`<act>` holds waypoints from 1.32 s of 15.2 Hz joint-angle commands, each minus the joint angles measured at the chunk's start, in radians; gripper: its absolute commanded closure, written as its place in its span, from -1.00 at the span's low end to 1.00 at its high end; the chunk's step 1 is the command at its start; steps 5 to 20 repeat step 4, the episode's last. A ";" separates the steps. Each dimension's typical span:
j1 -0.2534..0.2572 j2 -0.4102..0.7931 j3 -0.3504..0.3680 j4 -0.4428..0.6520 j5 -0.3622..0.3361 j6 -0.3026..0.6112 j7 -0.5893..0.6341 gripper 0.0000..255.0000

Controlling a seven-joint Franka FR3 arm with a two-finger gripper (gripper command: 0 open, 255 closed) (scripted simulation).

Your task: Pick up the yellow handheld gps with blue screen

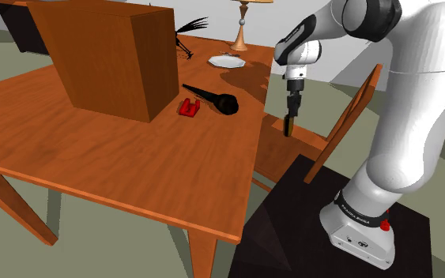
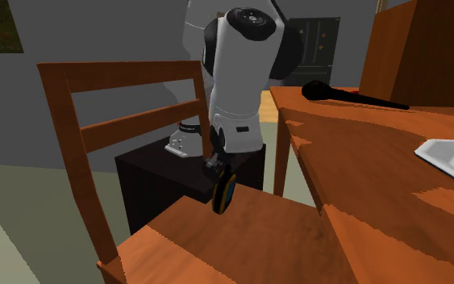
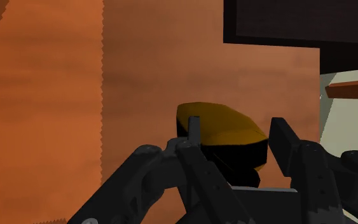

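Observation:
The handheld GPS (image 3: 225, 127) has a yellow shell and a black underside, and it sits between my two black fingers (image 3: 195, 133), which clasp it from both sides. In the second exterior view the GPS (image 2: 223, 196) hangs upright from my gripper (image 2: 218, 179), showing a blue face edged in yellow, just over the wooden chair seat (image 2: 241, 242). I cannot tell whether its lower end touches the seat. In the shoulder view my gripper (image 1: 290, 122) points straight down over the chair, beside the table's edge.
The chair's back (image 2: 112, 121) rises close to the gripper. The wooden table (image 1: 133, 166) carries a big wooden box (image 1: 110, 59), a black club-shaped object (image 1: 216, 100), a small red item (image 1: 188, 107), a white plate (image 1: 227, 61) and a lamp base (image 1: 241, 35). My dark stand (image 1: 307, 229) is below.

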 commanded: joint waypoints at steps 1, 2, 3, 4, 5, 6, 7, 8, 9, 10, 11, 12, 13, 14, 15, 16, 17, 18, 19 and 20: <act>0.004 -0.016 -0.003 0.007 -0.009 -0.020 0.007 1.00; 0.006 -0.024 -0.006 0.011 -0.013 -0.031 0.010 1.00; 0.006 -0.026 -0.006 0.011 -0.014 -0.033 0.010 1.00; 0.006 -0.026 -0.006 0.011 -0.014 -0.033 0.010 1.00; 0.006 -0.026 -0.006 0.011 -0.014 -0.033 0.010 1.00; 0.006 -0.026 -0.006 0.011 -0.014 -0.033 0.010 1.00; 0.006 -0.026 -0.006 0.011 -0.014 -0.033 0.010 1.00; 0.006 -0.026 -0.006 0.011 -0.014 -0.033 0.010 1.00; 0.006 -0.026 -0.006 0.011 -0.014 -0.033 0.010 1.00; 0.006 -0.026 -0.006 0.011 -0.014 -0.033 0.010 1.00; 0.006 -0.026 -0.006 0.011 -0.014 -0.033 0.010 1.00; 0.006 -0.026 -0.006 0.011 -0.014 -0.033 0.010 1.00; 0.006 -0.026 -0.006 0.011 -0.014 -0.033 0.010 1.00; 0.006 -0.026 -0.006 0.011 -0.014 -0.033 0.010 1.00; 0.006 -0.026 -0.006 0.011 -0.014 -0.033 0.010 1.00; 0.006 -0.026 -0.006 0.011 -0.014 -0.033 0.010 1.00; 0.006 -0.026 -0.006 0.011 -0.014 -0.033 0.010 1.00; 0.006 -0.026 -0.006 0.011 -0.014 -0.033 0.010 1.00; 0.006 -0.026 -0.006 0.011 -0.014 -0.033 0.010 1.00; 0.006 -0.026 -0.006 0.011 -0.014 -0.033 0.010 1.00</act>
